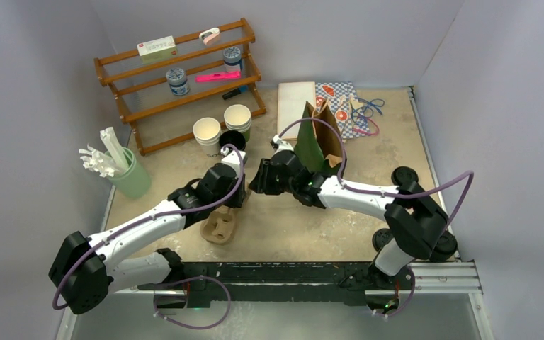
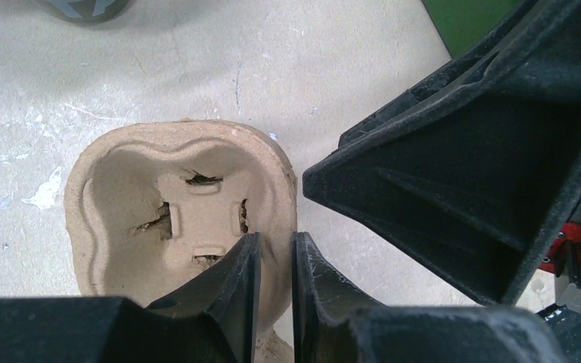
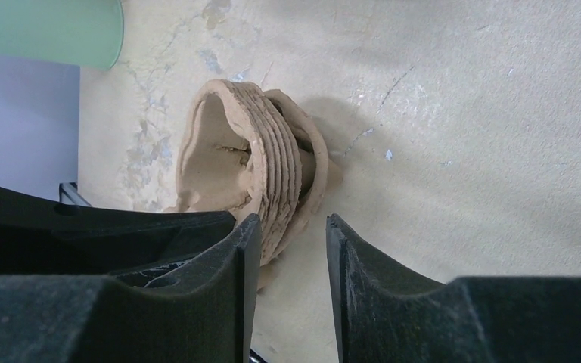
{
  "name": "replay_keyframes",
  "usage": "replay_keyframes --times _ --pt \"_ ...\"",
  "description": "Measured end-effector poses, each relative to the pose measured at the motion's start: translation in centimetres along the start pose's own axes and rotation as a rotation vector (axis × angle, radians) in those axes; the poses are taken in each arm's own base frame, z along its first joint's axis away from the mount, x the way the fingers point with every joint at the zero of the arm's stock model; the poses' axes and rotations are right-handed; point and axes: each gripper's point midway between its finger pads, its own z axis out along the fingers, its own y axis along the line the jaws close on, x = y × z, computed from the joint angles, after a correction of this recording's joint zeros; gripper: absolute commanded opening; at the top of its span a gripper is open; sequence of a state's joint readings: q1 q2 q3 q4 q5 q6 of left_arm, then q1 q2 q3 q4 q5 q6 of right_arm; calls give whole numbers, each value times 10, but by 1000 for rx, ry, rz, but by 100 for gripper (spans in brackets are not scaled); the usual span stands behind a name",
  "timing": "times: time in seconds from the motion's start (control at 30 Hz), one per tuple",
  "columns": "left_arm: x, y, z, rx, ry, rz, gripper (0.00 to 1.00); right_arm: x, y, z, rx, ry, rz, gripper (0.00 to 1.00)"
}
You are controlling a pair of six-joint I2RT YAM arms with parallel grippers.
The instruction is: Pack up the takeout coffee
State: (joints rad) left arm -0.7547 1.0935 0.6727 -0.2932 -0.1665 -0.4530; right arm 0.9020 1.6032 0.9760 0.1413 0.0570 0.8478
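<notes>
Jaws: left gripper [image 2: 276, 243] clamped on carrier [image 2: 185, 130] wall; right gripper [image 3: 293, 227] apart, straddling its layered rim. Carrier by near edge, left of centre. Coffee [image 1: 231, 139], likely black-topped cup, far-left by rack [image 1: 157, 108]. Grip left firmly; close right on one layer only, peel slowly.

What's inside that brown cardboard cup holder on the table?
No cup. The cup holder has one pocket in view, and it shows only a bare, slotted bottom. The left fingers cover the pocket's near edge, so that part is hidden.
</notes>
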Motion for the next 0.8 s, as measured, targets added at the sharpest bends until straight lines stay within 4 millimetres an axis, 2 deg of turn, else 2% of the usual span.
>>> replay_keyframes --times 0.33,0.8 --pt "0 -1 -1 6 -1 -1 3 13 -6 10 9 49 -2 35" --pt "-1 0 -1 5 -4 -2 2 15 -4 11 -6 58 -2 34"
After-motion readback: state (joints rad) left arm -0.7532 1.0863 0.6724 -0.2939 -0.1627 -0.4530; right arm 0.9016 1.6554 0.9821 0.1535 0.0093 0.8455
